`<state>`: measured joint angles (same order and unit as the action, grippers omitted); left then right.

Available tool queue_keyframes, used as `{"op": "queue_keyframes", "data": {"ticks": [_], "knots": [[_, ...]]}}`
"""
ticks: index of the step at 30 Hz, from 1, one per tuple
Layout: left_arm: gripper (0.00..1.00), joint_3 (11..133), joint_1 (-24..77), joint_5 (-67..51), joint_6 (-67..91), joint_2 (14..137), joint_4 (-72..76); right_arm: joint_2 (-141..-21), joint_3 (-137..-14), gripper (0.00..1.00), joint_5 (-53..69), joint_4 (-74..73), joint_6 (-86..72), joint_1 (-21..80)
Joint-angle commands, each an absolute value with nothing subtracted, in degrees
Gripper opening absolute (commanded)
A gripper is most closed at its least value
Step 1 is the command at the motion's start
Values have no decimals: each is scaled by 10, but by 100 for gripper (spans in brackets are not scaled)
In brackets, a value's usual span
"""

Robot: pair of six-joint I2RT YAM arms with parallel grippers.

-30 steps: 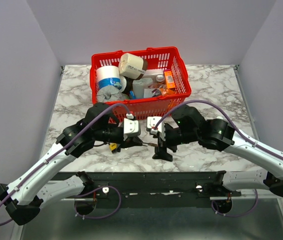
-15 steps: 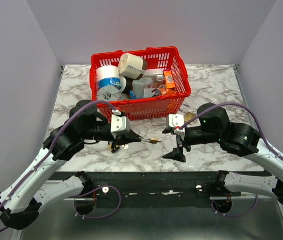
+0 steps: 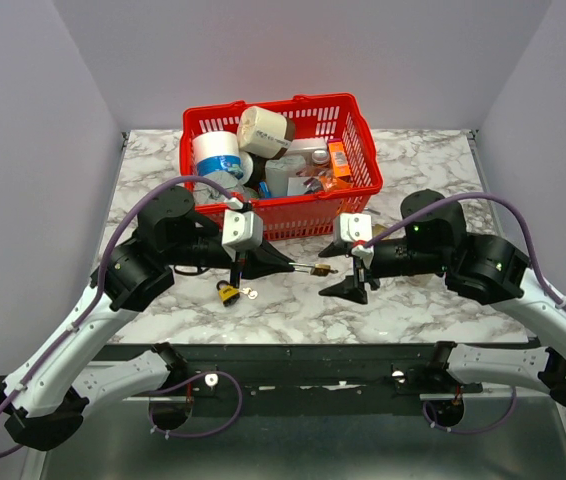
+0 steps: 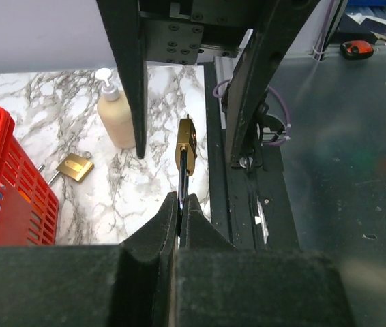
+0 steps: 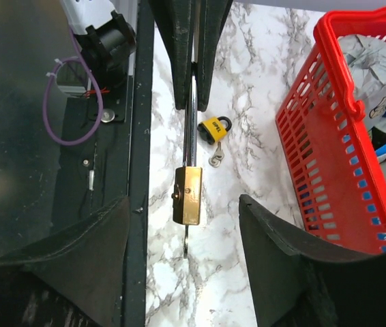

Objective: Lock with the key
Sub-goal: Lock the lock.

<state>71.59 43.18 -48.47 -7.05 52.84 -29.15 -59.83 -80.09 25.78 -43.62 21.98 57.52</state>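
Padlock (image 5: 187, 194) is held clear of the counter (image 5: 247, 82), its long shackle pinched in the left tool (image 4: 179, 204). This presents the brass body to the wide-spread right tool (image 5: 183, 204), probably for key access.

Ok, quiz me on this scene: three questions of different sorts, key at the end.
1. True or false: the right claw stands open, facing the brass padlock.
2. What holds the brass padlock? A: left claw. B: right claw. C: nothing, it lies on the table.
3. Fill in: the yellow padlock lies on the marble, outside the red ____.
Key: 1 true; 2 A; 3 basket.
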Motion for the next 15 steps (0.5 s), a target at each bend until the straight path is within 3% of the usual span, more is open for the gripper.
{"op": "queue_keyframes", "data": {"ticks": [1, 6, 13, 15], "knots": [[0, 724, 430, -497, -49, 525, -250, -606, -816, 61, 271, -439, 214, 573], [0, 725, 430, -497, -43, 525, -251, -620, -818, 51, 261, -441, 212, 573], [0, 714, 430, -497, -45, 525, -250, -628, -826, 22, 259, -439, 204, 574], [0, 712, 430, -493, -45, 526, -248, -628, -826, 19, 262, -440, 201, 574]]}}
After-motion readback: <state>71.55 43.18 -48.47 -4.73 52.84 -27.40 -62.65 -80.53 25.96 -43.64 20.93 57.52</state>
